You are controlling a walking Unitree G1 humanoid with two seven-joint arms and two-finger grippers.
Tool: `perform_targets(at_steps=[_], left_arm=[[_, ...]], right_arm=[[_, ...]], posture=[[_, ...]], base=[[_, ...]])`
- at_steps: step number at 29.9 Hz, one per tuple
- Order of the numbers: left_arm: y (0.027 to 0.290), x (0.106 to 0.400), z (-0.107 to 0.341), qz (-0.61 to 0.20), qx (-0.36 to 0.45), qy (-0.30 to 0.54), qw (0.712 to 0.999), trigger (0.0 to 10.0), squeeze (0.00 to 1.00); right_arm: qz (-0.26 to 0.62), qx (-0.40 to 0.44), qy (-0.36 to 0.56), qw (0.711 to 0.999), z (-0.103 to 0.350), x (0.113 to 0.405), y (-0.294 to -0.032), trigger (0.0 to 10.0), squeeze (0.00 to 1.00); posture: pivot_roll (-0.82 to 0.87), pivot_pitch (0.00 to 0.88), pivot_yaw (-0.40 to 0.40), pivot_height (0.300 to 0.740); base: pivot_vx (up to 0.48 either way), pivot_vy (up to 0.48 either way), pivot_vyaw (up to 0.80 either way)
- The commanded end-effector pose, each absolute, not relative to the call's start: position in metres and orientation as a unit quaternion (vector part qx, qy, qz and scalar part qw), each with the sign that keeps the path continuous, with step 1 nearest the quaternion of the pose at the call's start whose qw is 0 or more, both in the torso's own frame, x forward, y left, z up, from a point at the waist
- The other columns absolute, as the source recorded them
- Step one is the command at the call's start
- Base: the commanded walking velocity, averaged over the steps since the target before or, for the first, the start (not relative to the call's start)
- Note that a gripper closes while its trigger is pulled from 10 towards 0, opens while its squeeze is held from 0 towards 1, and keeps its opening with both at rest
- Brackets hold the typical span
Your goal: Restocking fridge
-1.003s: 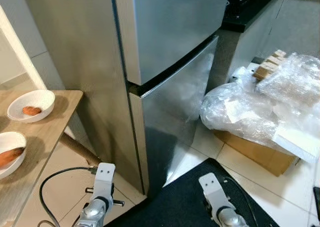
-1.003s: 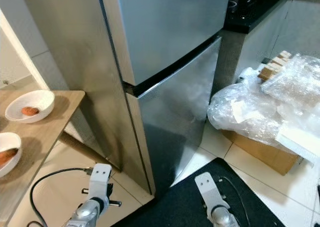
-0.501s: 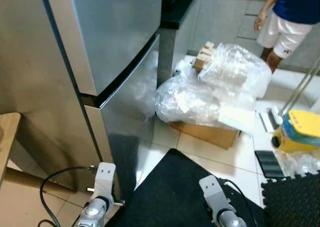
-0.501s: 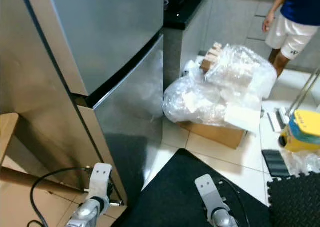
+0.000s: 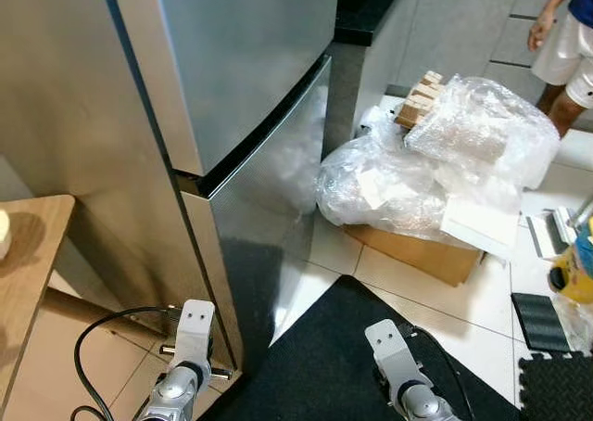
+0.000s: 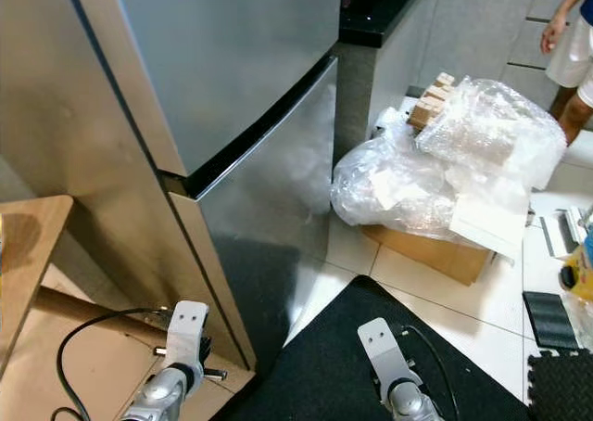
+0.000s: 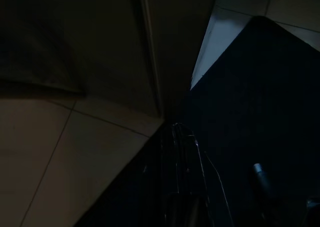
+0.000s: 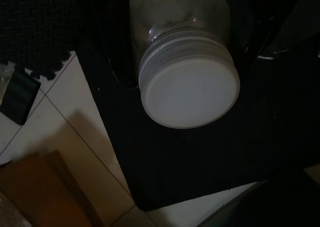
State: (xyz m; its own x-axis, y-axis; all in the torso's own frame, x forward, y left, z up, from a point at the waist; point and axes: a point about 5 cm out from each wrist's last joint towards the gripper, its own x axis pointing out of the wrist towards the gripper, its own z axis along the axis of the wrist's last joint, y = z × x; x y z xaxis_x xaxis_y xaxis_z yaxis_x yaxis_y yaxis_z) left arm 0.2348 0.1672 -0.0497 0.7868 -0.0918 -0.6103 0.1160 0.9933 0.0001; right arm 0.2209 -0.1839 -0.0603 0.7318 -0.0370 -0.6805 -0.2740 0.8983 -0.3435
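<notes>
The fridge point(image 5: 232, 78) is filling the upper left of the head views, both doors closed. The right gripper point(image 8: 185, 47) is gripping a jar point(image 8: 182, 72) with a white lid point(image 8: 190, 94), hanging over the black mat point(image 5: 334, 365) at lower centre. The left gripper point(image 7: 182, 147) is hanging low by the fridge's bottom corner; I cannot tell how its fingers stand. Plastic bags point(image 5: 435, 161) are lying on a box point(image 5: 417, 254) at right, a person point(image 5: 565, 50) standing beyond.
</notes>
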Motion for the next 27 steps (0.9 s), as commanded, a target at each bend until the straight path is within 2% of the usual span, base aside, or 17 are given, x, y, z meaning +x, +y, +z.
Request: perform_targets(at_steps=[1,27], left_arm=[[0.1657,0.2329,-0.0508,-0.055,0.017,0.321,0.945,10.0,0.0],[0.1662,0.2337,-0.0501,-0.048,0.008,0.318,0.947,10.0,0.0]], right_arm=[[0.07,-0.218,0.358,0.905,-0.0605,0.2201,-0.1837,10.0,0.0],[0.071,-0.221,0.356,0.905,-0.0598,0.2209,-0.1845,10.0,0.0]], posture=[[-0.1,0.052,0.041,0.74],[-0.11,0.04,0.043,0.74]], base=[[0.0,0.0,0.0],[0.0,0.0,0.0]])
